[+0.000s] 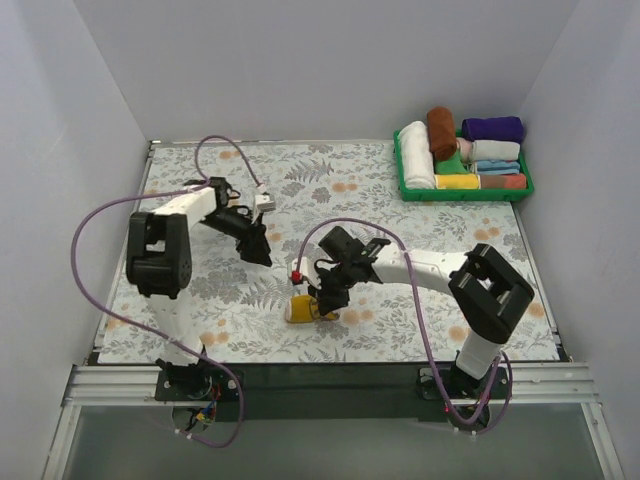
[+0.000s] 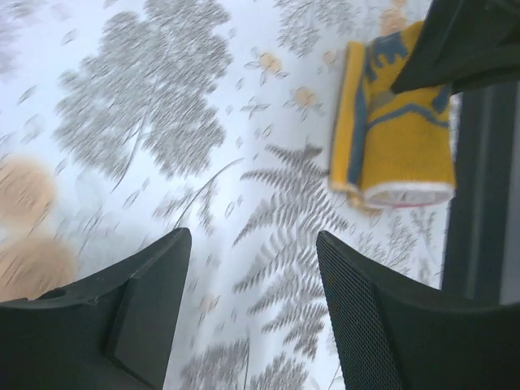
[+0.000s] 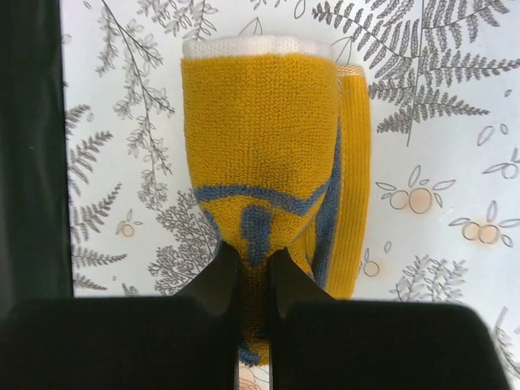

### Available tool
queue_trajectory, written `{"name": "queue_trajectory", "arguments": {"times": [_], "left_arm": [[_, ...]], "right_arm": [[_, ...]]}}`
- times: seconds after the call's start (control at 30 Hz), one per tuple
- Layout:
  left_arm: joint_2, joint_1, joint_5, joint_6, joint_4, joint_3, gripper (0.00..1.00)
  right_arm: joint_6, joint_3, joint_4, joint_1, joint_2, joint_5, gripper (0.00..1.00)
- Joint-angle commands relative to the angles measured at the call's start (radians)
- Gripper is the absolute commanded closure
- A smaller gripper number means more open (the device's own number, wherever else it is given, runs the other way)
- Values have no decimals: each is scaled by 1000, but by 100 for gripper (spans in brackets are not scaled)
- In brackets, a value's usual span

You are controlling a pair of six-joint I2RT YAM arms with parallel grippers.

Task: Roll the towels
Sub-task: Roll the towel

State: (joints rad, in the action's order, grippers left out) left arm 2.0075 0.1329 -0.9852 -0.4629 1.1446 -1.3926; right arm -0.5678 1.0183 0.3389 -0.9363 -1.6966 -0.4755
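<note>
fern-print tabletop (image 1: 450, 215) between white walls (image 1: 300, 70); the mustard towel (image 3: 260, 138), blue-marked, lies rolled, pinched by the right gripper (image 3: 253, 260); left gripper (image 2: 252, 244) spread wide.

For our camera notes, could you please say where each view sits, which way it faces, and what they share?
Top external: above and behind the bases, looking down on the table, green tray, left arm and right arm.
Left wrist: on the left arm, facing the table past the open left gripper.
Right wrist: on the right arm, facing down past the right gripper, shut on the yellow towel.
Shared: all three show the yellow towel.
</note>
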Motion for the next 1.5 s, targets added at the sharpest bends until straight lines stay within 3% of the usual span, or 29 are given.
{"name": "queue_trajectory", "arguments": {"times": [0.0, 0.1, 0.27, 0.3, 0.43, 0.83, 0.93, 1.03, 1.07, 1.17, 1.27, 1.47], "left_arm": [[-234, -56, 38, 32, -149, 122, 41], [-464, -24, 88, 24, -251, 281, 40], [-795, 195, 273, 46, -376, 487, 37], [-831, 289, 311, 85, -443, 521, 36], [-912, 464, 445, 112, -554, 644, 34], [-751, 636, 583, 167, -764, 721, 39], [-693, 651, 603, 187, -780, 736, 50], [-664, 654, 614, 188, -757, 747, 73], [-658, 654, 596, 187, -722, 744, 81], [-627, 654, 536, 178, -637, 722, 85], [-581, 649, 487, 175, -553, 680, 89], [-423, 594, 324, 124, -372, 554, 92]], "right_arm": [[31, 66, 259, 51, -137, -199, 99], [40, 114, 282, 95, -214, -257, 99], [52, 186, 305, 139, -291, -322, 99], [43, 216, 331, 149, -322, -328, 99], [20, 267, 384, 165, -376, -341, 99], [23, 310, 397, 186, -408, -350, 99], [26, 315, 397, 189, -411, -364, 99], [35, 319, 394, 197, -397, -359, 99], [40, 321, 393, 202, -376, -348, 87], [54, 299, 394, 243, -304, -330, 56], [63, 250, 393, 326, -191, -302, 48], [101, 177, 326, 419, 102, -152, 48]]}}
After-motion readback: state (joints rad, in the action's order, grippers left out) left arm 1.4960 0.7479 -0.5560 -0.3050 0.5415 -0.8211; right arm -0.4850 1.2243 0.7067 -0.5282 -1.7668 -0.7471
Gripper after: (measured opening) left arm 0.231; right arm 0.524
